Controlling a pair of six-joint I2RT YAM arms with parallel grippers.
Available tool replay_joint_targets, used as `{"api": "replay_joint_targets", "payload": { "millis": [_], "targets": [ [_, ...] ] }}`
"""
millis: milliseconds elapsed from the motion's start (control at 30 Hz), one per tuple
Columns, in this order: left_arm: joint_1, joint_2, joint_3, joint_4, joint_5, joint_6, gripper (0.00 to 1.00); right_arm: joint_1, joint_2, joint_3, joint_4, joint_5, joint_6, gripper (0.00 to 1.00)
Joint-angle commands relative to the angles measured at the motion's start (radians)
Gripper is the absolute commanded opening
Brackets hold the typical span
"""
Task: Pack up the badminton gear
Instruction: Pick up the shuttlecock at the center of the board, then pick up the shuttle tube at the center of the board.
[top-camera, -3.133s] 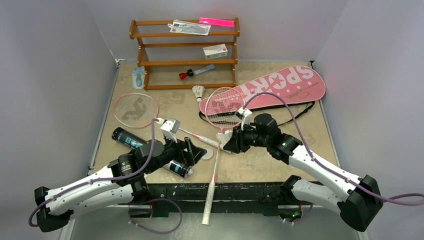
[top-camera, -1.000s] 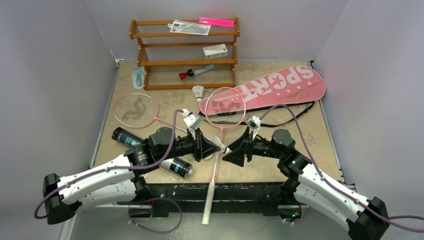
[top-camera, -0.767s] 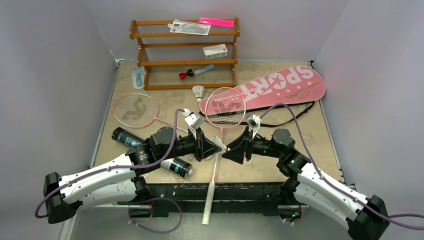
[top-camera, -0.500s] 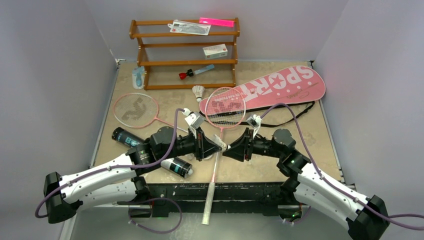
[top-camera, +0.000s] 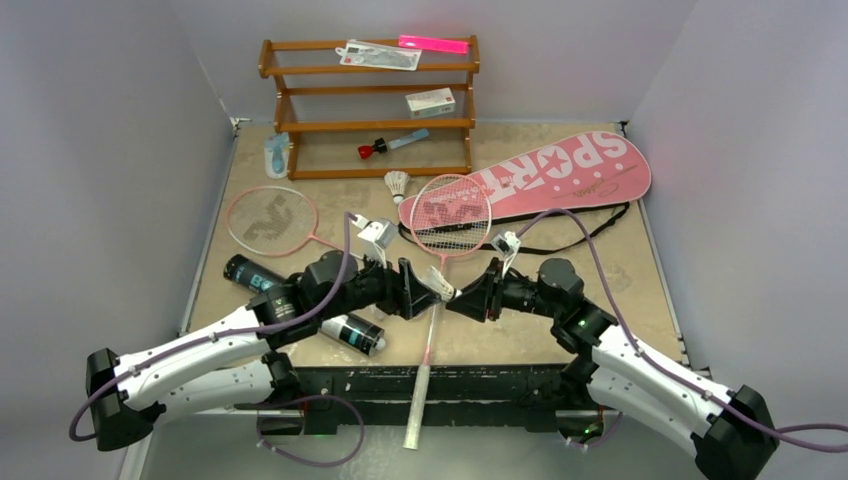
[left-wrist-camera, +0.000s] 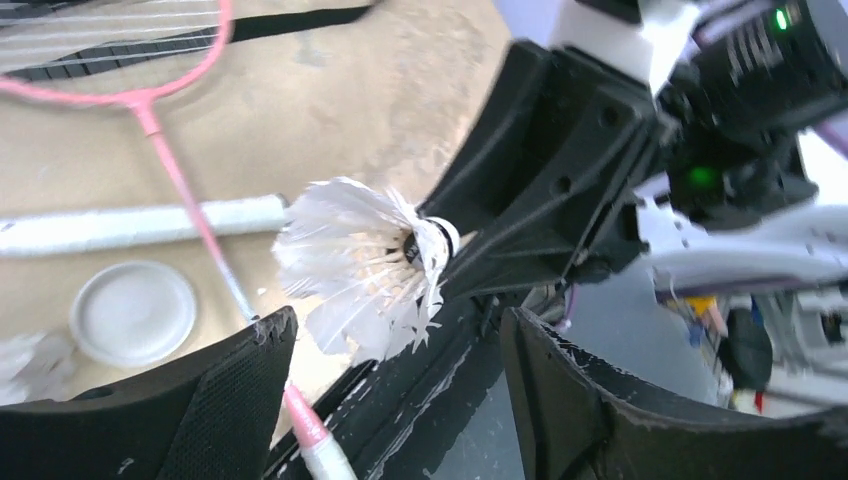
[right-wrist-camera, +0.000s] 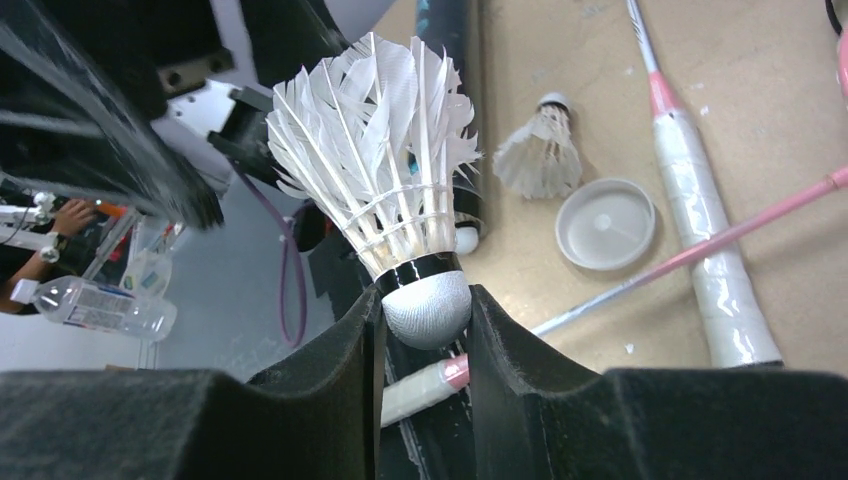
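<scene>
A tan, mottled table (top-camera: 560, 290) sits between pale grey walls (top-camera: 100, 150), with a wooden rack (top-camera: 370, 125) at the far edge and a flat pink bag (top-camera: 560, 175) far right. One pink-rimmed, strung racket (top-camera: 452, 215) lies partly on the bag, another (top-camera: 272, 215) lies left, and a glossy black tube (top-camera: 250, 273) is near left. Over the near middle, the right gripper (top-camera: 470, 298) pinches the rounded cork of a white feathered shuttlecock (right-wrist-camera: 400, 190), while the left gripper (top-camera: 418, 290) stands wide open on either side of its feathers.
</scene>
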Motion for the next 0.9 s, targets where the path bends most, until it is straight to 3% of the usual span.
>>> {"api": "replay_joint_targets", "payload": {
  "millis": [0,133,300,533,733,867],
  "targets": [
    [0.013,-0.018,0.127,-0.275,-0.281,-0.225,0.73,0.002,0.036,-0.019,0.002,0.061,-0.03,0.18],
    [0.039,-0.001,0.178,-0.617,-0.511,-0.566,0.67,0.002,0.05,-0.035,0.007,0.074,-0.04,0.15],
    [0.182,0.043,0.189,-0.882,-0.489,-0.763,0.67,0.002,0.049,-0.043,0.025,0.073,-0.049,0.17],
    [0.356,0.024,0.126,-0.95,-0.471,-0.777,0.67,0.002,0.043,-0.027,-0.011,0.066,-0.078,0.17],
    [0.594,0.079,0.138,-0.99,-0.385,-0.613,0.72,0.002,0.008,-0.013,-0.055,0.065,-0.105,0.17],
    [0.683,0.125,0.175,-1.041,-0.419,-0.565,0.74,0.002,-0.004,0.005,-0.077,0.066,-0.127,0.17]
  ]
}}
